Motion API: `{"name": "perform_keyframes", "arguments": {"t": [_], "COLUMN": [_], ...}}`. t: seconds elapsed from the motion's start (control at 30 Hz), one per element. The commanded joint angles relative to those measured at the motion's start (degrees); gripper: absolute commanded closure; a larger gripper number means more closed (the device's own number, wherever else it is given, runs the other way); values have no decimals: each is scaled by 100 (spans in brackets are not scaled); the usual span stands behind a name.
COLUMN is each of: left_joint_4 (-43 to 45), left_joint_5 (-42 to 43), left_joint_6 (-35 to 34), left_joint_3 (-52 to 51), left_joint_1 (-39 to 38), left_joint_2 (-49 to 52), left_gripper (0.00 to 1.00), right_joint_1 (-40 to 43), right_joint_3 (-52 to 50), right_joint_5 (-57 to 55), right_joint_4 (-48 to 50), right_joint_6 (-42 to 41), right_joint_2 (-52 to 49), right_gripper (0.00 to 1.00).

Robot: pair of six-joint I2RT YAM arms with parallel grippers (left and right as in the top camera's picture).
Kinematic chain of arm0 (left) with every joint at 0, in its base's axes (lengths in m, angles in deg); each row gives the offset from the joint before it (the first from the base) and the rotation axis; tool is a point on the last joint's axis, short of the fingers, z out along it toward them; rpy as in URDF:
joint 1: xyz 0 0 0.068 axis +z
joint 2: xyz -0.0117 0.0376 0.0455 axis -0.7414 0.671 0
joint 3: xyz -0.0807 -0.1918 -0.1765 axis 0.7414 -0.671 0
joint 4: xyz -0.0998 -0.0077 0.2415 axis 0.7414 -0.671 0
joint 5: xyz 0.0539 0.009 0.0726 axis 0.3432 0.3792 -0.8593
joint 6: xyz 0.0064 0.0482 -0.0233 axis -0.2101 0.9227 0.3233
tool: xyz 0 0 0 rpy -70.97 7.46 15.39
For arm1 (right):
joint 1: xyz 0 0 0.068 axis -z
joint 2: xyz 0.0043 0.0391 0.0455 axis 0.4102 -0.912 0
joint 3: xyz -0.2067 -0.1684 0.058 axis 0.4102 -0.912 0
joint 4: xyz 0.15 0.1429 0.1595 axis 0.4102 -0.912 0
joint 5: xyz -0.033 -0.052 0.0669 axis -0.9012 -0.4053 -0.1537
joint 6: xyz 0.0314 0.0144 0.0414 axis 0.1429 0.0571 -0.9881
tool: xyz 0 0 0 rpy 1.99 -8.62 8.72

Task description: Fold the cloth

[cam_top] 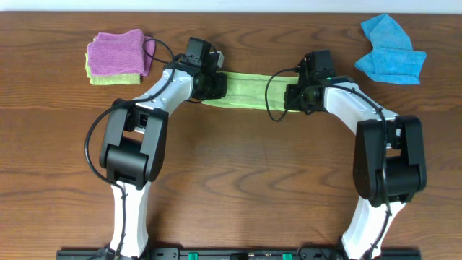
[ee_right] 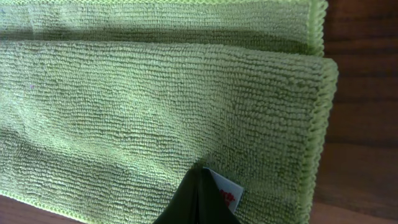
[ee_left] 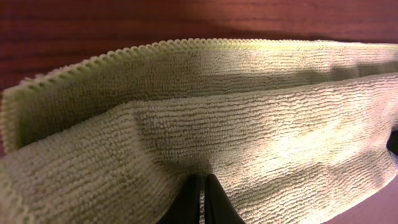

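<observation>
The cloth [cam_top: 249, 89] is a lime-green towel, doubled into a narrow band that runs between my two grippers at the back middle of the table. My left gripper [cam_top: 216, 85] is shut on its left end. In the left wrist view the cloth [ee_left: 217, 118] fills the frame, and the left gripper [ee_left: 203, 179] pinches a fold of it. My right gripper [cam_top: 292, 92] is shut on the right end. In the right wrist view the cloth [ee_right: 155, 99] lies in two layers, and the right gripper [ee_right: 200, 173] grips it beside a small white tag [ee_right: 227, 190].
A purple cloth [cam_top: 117, 50] lies on a yellow-green one [cam_top: 114, 76] at the back left. A bright blue cloth [cam_top: 390, 52] lies crumpled at the back right. The table's far edge [cam_top: 238, 10] runs just behind them. Bare wood shows in front of the arms.
</observation>
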Motion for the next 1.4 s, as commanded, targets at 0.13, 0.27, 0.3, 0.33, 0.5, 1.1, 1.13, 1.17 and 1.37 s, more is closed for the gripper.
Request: {"name": "perform_keyframes", "arguments": {"t": [0.13,0.27,0.3,0.33,0.5,1.1,1.13,1.17,1.37], "left_joint_4": [-33,-260,-369,-514,-1353,-131,-83,-24,319], "left_joint_5": [-138,-138,-142,-153,-544,-632,-632,-632,-404], "left_joint_6": [138,205,251,282,501,964,964,964,892], "left_joint_3": [-70,-70,-70,-70,-74,-844,-844,-844,-844], "left_joint_1": [-7,-7,-7,-9,-9,-22,-22,-22,-22], "left_joint_2": [-588,-909,-988,-1086,-1620,-1829,-1773,-1687,-1141], "left_gripper": [94,94,94,94,94,94,94,94,94], "right_joint_1": [44,103,103,103,103,111,111,111,118], "right_joint_3": [59,59,59,59,59,-1261,-1316,-1360,-1716], "right_joint_5": [-173,-166,-166,-175,-415,-914,-914,-914,-916], "right_joint_4": [-4,-225,-302,-396,-911,-1615,-1617,-1620,-1628], "right_joint_6": [33,28,28,35,120,4,4,7,13], "right_joint_2": [702,1032,1099,1213,1943,3788,3891,3982,4430], "right_gripper": [98,99,99,99,98,98,99,99,99]}}
